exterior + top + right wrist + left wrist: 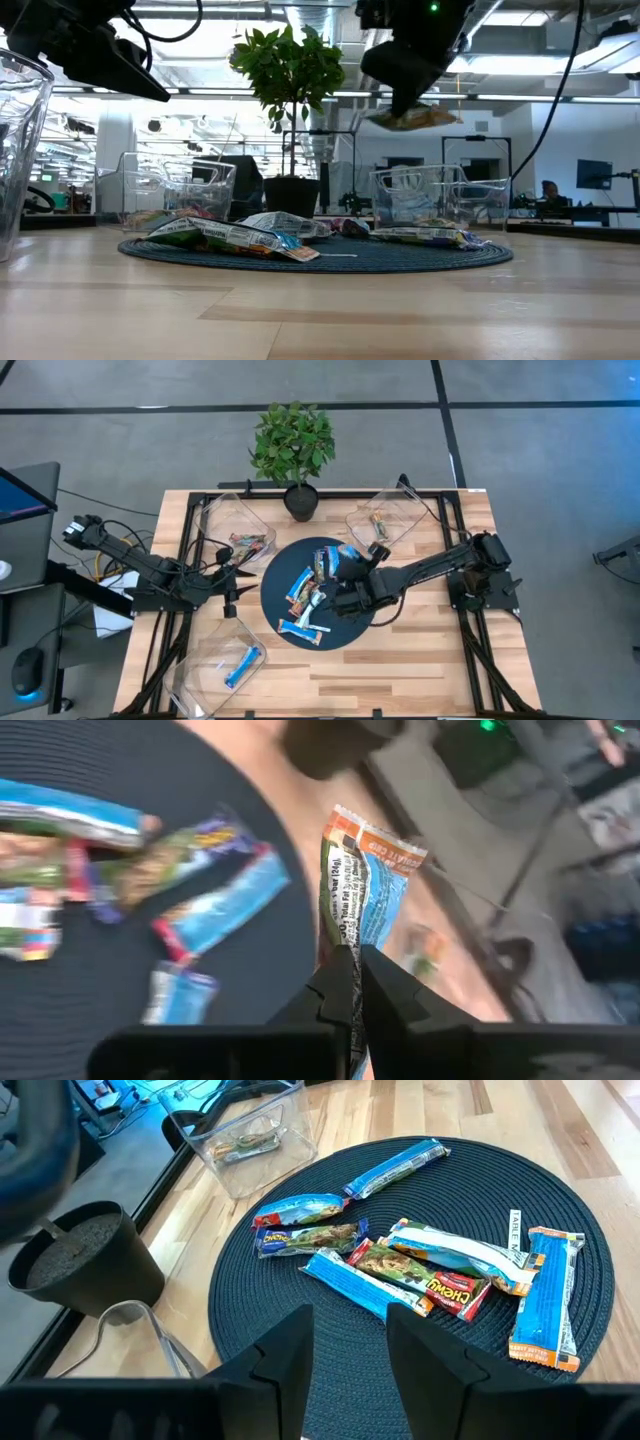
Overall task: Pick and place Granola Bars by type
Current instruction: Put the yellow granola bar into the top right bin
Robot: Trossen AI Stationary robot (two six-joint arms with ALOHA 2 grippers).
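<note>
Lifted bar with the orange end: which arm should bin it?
Right, probably. The right gripper is shut on the bar, raised above the mat, near the far-right bin. The left gripper is open and empty beside the mat.

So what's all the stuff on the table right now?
Table: one, light wood.
Mat: one, round, dark, middle of the table.
Loose bars: about eight, mostly blue and white, some green and red, on the mat.
Held bar: one, blue, white and orange, above the mat.
Bins: three, clear, around the mat.
Binned bars: one blue in the near-left bin, brownish ones back left, one back right.
Plant: one, green, black pot, back edge.
Right gripper: shut on the held bar.
Left gripper: open, at the mat's left edge.
</note>
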